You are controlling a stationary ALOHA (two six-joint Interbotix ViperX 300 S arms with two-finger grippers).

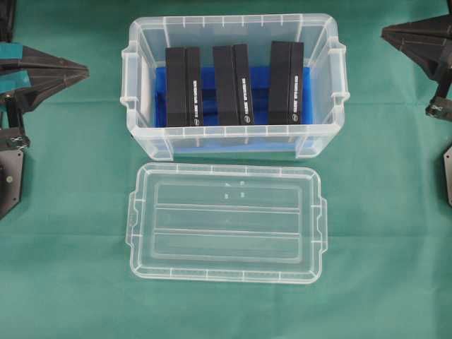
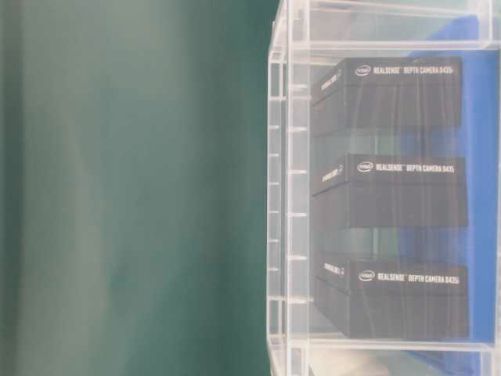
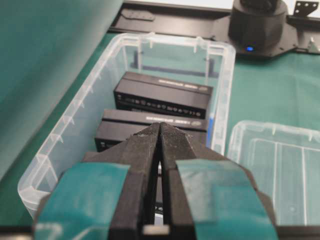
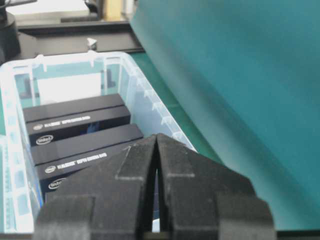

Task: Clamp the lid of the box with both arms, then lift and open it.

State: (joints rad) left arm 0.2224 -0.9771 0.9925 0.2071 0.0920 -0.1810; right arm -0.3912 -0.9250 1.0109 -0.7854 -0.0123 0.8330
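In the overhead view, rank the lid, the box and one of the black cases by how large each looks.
1. The box and the lid look about equal in outline; the box rim is nearer the camera, so I won't rank them.
2. One of the black cases, clearly smaller, standing inside the box.

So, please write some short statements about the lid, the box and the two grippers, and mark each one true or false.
1. The lid lies flat on the green cloth, off the box. True.
2. The box is empty. False: black cases stand inside on a blue base.
3. The left gripper is shut on nothing. True.
4. The right gripper holds the lid. False: it is shut, empty.
5. The lid sits on the far side of the box in the overhead view. False: nearer side.
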